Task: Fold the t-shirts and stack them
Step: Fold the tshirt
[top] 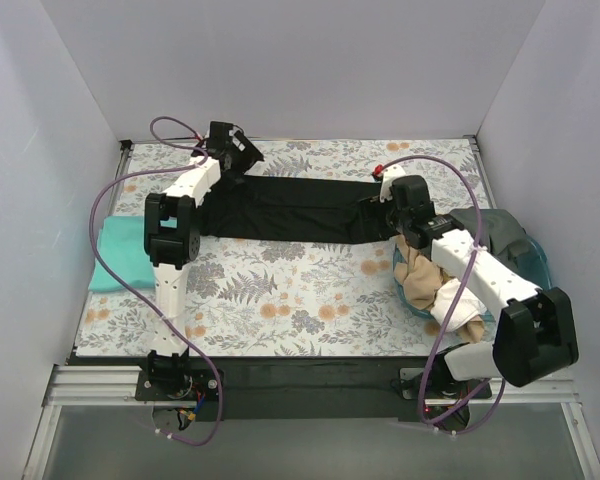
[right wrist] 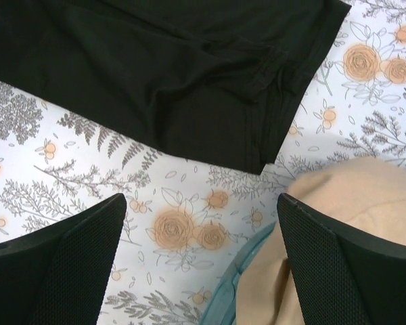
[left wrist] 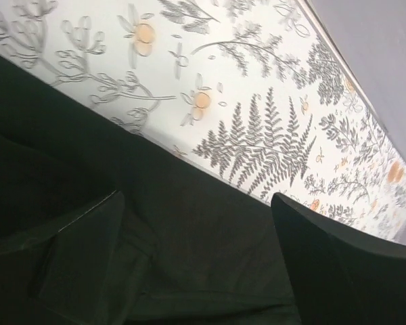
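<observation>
A black t-shirt (top: 290, 208) lies spread out across the far half of the table. My left gripper (top: 232, 150) is at its far left end, open, low over the black cloth (left wrist: 189, 230), with its fingers (left wrist: 345, 264) apart. My right gripper (top: 398, 195) is at the shirt's right end, open and empty, above bare table beside the basket. The black shirt's edge (right wrist: 176, 68) lies ahead of its fingers (right wrist: 61, 264). A folded teal t-shirt (top: 120, 255) lies at the left edge. Tan (top: 420, 275), white (top: 458, 305) and grey (top: 495, 235) t-shirts are heaped in the basket. The tan one shows in the right wrist view (right wrist: 358, 203).
The translucent teal basket (top: 538, 262) stands at the right edge under my right arm; its rim (right wrist: 247, 284) shows between the right fingers. The table has a floral cloth (top: 300, 290). White walls enclose the back and both sides.
</observation>
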You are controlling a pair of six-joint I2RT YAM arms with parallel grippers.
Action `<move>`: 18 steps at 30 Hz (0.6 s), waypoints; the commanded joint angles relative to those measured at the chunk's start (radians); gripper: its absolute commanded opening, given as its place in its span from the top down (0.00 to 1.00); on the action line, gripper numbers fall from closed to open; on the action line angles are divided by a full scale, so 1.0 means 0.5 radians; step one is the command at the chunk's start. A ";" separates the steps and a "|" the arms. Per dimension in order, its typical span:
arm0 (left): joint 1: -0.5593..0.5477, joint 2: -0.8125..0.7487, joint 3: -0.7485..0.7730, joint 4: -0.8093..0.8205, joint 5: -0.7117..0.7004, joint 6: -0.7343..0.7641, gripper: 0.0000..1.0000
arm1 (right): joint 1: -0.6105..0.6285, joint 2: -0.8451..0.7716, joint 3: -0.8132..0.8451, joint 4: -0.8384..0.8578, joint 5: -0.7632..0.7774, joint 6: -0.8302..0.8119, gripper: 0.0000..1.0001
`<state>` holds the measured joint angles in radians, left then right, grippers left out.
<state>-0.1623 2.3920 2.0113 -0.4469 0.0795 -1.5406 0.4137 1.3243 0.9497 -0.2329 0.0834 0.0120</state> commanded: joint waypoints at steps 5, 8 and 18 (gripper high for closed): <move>-0.139 -0.170 0.227 -0.315 -0.367 0.253 0.08 | -0.011 0.336 0.444 0.067 -0.084 -0.039 0.02; -0.136 -0.405 -0.170 -0.303 -0.487 0.204 0.08 | -0.021 0.660 0.643 -0.016 -0.142 -0.039 0.02; 0.012 -0.802 -1.068 -0.088 -0.423 0.047 0.06 | -0.060 1.211 0.954 -0.077 -0.375 0.215 0.02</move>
<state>-0.1894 2.0098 1.5017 -0.5217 -0.1349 -1.4944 0.3874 1.9003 1.3930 -0.2443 -0.0441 0.0677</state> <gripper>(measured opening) 0.936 0.984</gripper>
